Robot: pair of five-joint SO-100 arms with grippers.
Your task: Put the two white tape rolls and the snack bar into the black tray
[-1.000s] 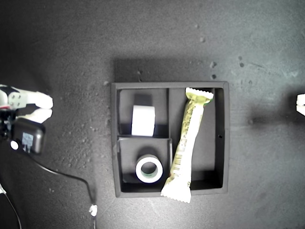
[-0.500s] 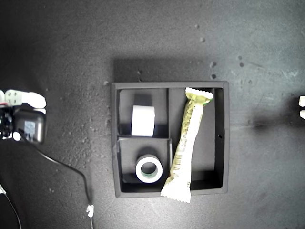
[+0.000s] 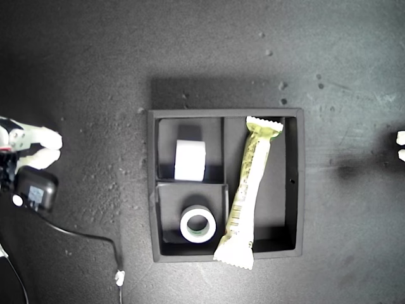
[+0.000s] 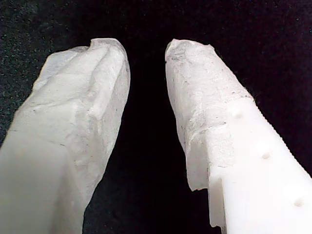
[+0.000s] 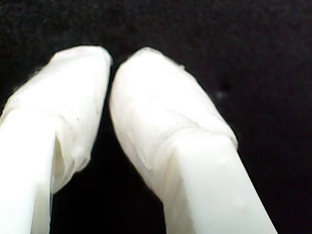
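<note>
The black tray [image 3: 152, 190] sits mid-table in the exterior view. An all-white tape roll [image 3: 190, 160] stands on edge in its upper small compartment. A white roll with a greenish core [image 3: 198, 224] lies flat in the lower small compartment. The snack bar [image 3: 248, 190] lies in the long compartment, its lower crimped end resting over the tray's wall. My first gripper [image 4: 146, 48] is open over bare black surface, nothing between its fingers. My second gripper [image 5: 111, 63] is shut on nothing, tips nearly touching. Neither wrist view shows the tray.
One arm's white fingers [image 3: 38, 140] show at the exterior view's left edge, with a black camera module [image 3: 33, 189] and a cable [image 3: 82, 234] trailing over the mat. Another arm's white fingertips [image 3: 400, 144] peek in at the exterior view's right edge. Dark speckled mat surrounds the tray.
The arm at the exterior view's left has pulled back slightly toward that edge and its camera module has swung lower. The fingertips at the right edge have slipped further out. The tray's contents stayed put.
</note>
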